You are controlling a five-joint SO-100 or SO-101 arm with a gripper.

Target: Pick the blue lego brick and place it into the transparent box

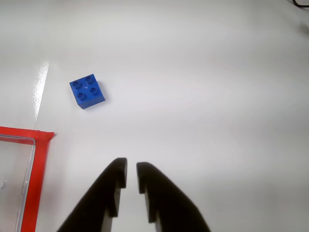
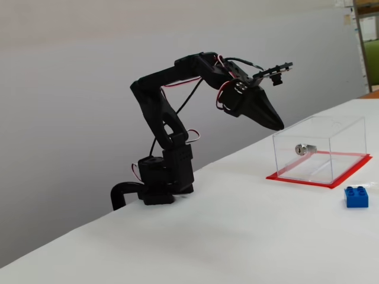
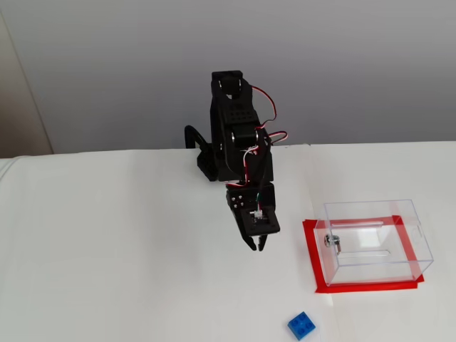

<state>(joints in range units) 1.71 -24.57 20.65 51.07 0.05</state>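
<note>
wrist view: end effector (image 1: 131, 176) apparently nearly closed, empty, near blue lego brick (image 1: 87, 91).

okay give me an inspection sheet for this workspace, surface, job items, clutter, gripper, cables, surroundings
Surface: white table, bare apart from the job's things.
Blue lego brick: on the table, studs up, outside the box, untouched.
Transparent box: upright on its red base, empty, silver knob on one wall.
Clutter: nothing seen.
Gripper: above the table, empty, jaws a narrow gap apart.
Cables: red and white wires along the arm.
Surroundings: plain grey wall.
</note>
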